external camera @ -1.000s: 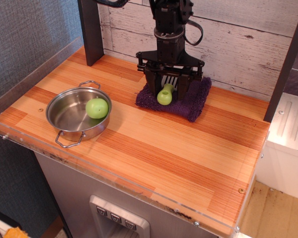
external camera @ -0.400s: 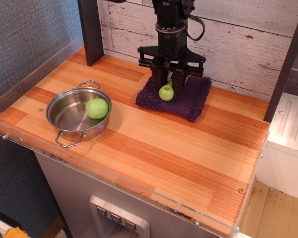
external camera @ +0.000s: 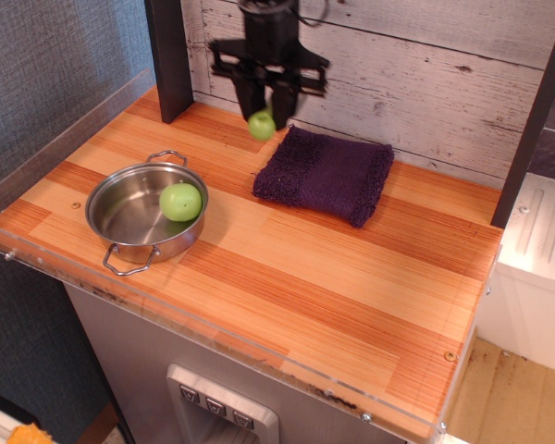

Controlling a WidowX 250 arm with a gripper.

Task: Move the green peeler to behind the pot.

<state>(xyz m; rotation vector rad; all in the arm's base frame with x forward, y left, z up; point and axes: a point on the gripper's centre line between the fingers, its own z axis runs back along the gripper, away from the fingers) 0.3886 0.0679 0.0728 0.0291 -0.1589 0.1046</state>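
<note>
While the gripper hangs above the counter's back edge, jaws clamped on the peeler, the peeler rides in the air left of the towel, behind and right of the pot.

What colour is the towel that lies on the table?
Dark purple; the towel shows in the only view, observation.image.

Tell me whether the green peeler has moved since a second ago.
Yes. The green peeler, held by the hand, went up off the purple towel and left, toward the pot.
</note>
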